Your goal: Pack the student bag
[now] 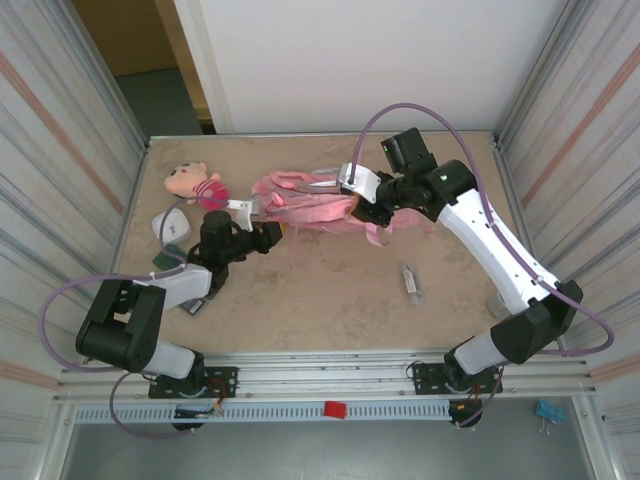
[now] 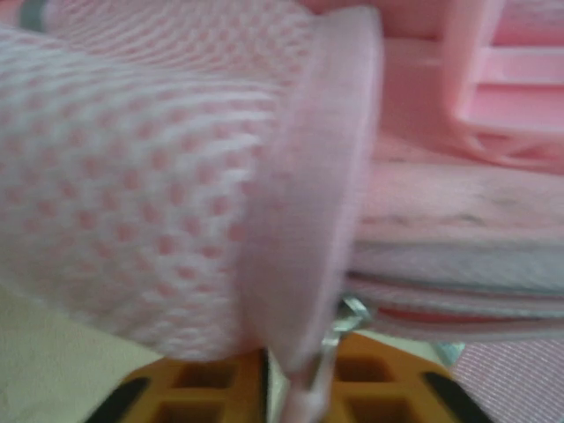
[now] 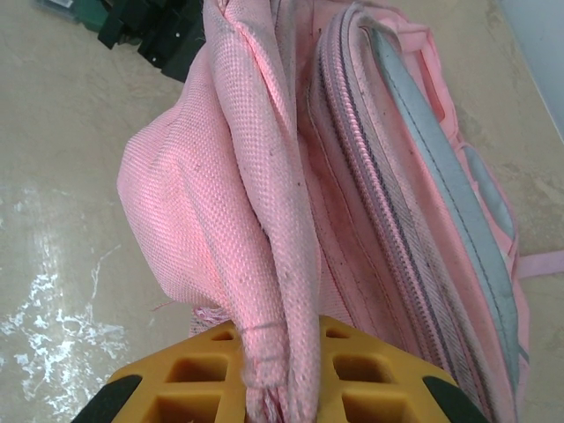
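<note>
I see a tan tabletop (image 1: 330, 310): large pink fabric backpack (image 1: 305, 212) far centre, small plush doll (image 1: 195, 183) far left, clear packet (image 1: 411, 280) right.

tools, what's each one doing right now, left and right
left tool: shut on the student bag edge trim
right tool: shut on a fold of the student bag

Large pink fabric backpack (image 1: 305, 208), grey-white trim, pink straps. Lies crumpled at far middle of table (image 1: 330, 310), long axis left-right. Left end: pink mesh panel (image 2: 132, 176) with pink binding edge. Right end: woven fabric bunched in fold beside zip track (image 3: 379, 203), grey piping.
</note>
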Action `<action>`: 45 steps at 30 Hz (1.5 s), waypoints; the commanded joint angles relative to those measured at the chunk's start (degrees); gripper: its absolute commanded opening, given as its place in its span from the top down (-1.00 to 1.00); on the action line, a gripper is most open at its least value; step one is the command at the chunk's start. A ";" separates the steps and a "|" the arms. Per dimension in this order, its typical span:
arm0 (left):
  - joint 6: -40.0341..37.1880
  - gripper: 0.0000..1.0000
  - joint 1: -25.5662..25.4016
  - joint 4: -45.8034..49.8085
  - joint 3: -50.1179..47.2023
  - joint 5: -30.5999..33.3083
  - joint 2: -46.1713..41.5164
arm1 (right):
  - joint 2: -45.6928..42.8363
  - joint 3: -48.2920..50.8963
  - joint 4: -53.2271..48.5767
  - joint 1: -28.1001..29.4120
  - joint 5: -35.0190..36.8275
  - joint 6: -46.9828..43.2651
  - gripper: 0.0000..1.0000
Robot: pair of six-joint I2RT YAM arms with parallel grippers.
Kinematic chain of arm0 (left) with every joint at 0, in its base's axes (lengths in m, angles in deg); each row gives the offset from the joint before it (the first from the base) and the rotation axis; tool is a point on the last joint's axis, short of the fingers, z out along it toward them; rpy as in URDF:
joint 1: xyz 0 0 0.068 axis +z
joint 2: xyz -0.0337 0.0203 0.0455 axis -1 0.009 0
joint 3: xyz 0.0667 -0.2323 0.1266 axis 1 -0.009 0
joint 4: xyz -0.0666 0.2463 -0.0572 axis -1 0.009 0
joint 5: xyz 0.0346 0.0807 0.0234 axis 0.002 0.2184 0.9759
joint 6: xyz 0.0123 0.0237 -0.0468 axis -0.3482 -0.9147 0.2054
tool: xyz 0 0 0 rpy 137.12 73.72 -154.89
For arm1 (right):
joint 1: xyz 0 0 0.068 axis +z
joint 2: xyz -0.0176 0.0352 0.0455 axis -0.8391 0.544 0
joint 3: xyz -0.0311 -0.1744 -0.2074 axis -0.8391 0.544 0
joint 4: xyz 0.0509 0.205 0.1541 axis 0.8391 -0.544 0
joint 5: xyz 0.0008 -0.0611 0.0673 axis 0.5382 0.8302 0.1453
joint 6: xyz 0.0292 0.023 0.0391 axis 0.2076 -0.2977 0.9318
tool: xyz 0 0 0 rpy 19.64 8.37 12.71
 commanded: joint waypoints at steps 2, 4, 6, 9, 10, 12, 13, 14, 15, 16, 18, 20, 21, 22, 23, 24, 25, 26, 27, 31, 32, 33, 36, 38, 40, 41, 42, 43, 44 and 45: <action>-0.83 0.87 -0.16 -3.12 1.95 -5.21 -0.74 | -3.45 1.74 8.69 0.04 2.34 5.51 1.00; -0.78 0.93 -0.17 -1.29 2.13 -6.58 -1.94 | -4.05 3.57 10.54 0.04 2.78 6.62 1.00; -1.86 0.99 -0.15 0.10 2.19 -8.63 -3.54 | -4.77 5.50 13.08 -0.04 3.70 8.34 1.00; -3.65 1.00 -0.30 2.18 2.12 -11.88 -6.22 | -5.40 7.38 15.89 -0.31 6.08 10.83 1.00; -4.35 1.00 -0.37 3.05 2.31 -13.14 -7.09 | -5.41 7.86 16.43 -0.31 6.81 11.25 1.00; -6.76 1.00 -1.10 6.65 3.65 -16.29 -8.81 | -5.59 9.06 17.90 -0.22 8.51 12.42 1.00; -8.05 1.00 -1.64 8.75 4.52 -17.33 -9.47 | -5.80 9.60 18.57 -0.06 9.10 12.90 1.00; -9.63 1.00 -2.47 11.25 5.64 -18.37 -10.20 | -5.95 10.35 19.54 0.17 9.95 13.64 1.00; -11.02 1.00 -3.27 13.53 6.81 -19.27 -10.74 | -6.12 11.16 20.52 0.43 10.69 14.16 1.00; -12.04 1.00 -4.03 14.79 7.69 -20.09 -11.06 | -6.44 11.82 21.28 0.79 10.98 14.38 1.00; -12.56 1.00 -5.29 16.25 9.37 -21.72 -11.40 | -7.11 13.85 23.36 1.67 11.03 14.17 1.00; -12.13 1.00 -6.11 16.77 10.81 -22.40 -11.66 | -7.58 15.51 24.89 2.53 11.68 14.02 1.00; -12.12 1.00 -6.66 17.35 11.62 -22.59 -11.77 | -7.78 16.23 25.48 2.86 11.91 14.02 1.00; -12.27 1.00 -7.16 18.02 12.61 -22.77 -11.81 | -7.88 16.99 25.83 3.09 12.08 14.15 1.00; -12.74 1.00 -7.84 19.11 13.75 -22.99 -11.73 | -7.89 17.68 26.31 3.37 12.24 14.53 1.00; -13.40 1.00 -8.61 20.44 15.05 -23.38 -11.62 | -7.89 18.36 26.75 3.57 12.06 14.85 1.00; -14.12 1.00 -9.43 21.74 16.24 -23.82 -11.32 | -7.91 18.98 27.09 3.75 12.18 15.11 1.00; -14.97 1.00 -10.39 23.60 17.65 -24.41 -11.03 | -7.96 19.70 27.58 4.11 12.10 15.41 1.00; -15.55 0.99 -11.18 24.91 18.81 -24.72 -10.57 | -8.07 20.26 28.01 4.37 12.02 15.66 1.00; -17.61 0.94 -14.81 29.49 23.34 -25.09 -8.66 | -8.50 23.20 30.93 5.54 10.46 16.64 1.00; -17.88 0.91 -15.57 30.03 24.10 -24.77 -8.16 | -8.61 23.84 31.53 5.74 9.61 16.34 1.00; -18.34 0.88 -16.09 30.76 24.70 -24.19 -7.87 | -8.91 24.37 31.99 5.73 8.53 15.72 1.00; -21.40 0.70 -16.76 35.79 26.48 -22.42 -7.78 | -10.02 25.88 32.95 5.05 5.07 12.77 1.00; -24.34 0.51 -16.72 39.81 26.70 -19.49 -9.07 | -10.98 26.30 32.54 3.44 0.59 10.70 1.00; -28.00 0.19 -16.52 43.99 26.67 -17.26 -11.64 | -11.86 26.44 31.22 1.61 -4.75 7.41 1.00; -30.21 0.00 -16.27 46.43 26.59 -15.89 -13.24 | -12.08 26.40 30.15 0.93 -6.75 4.80 1.00; -32.21 -0.13 -16.07 48.79 26.63 -14.51 -14.58 | -12.19 26.69 28.92 0.52 -8.22 1.39 1.00; -34.72 -0.27 -15.80 51.49 26.46 -12.54 -16.39 | -12.40 26.98 27.76 0.40 -8.90 -2.53 1.00; -37.55 -0.40 -15.51 54.11 26.20 -9.97 -18.24 | -12.47 27.33 26.64 0.36 -9.07 -5.88 1.00; -40.15 -0.48 -15.38 56.21 25.85 -7.76 -19.84 | -12.55 27.56 25.91 0.31 -9.21 -8.49 1.00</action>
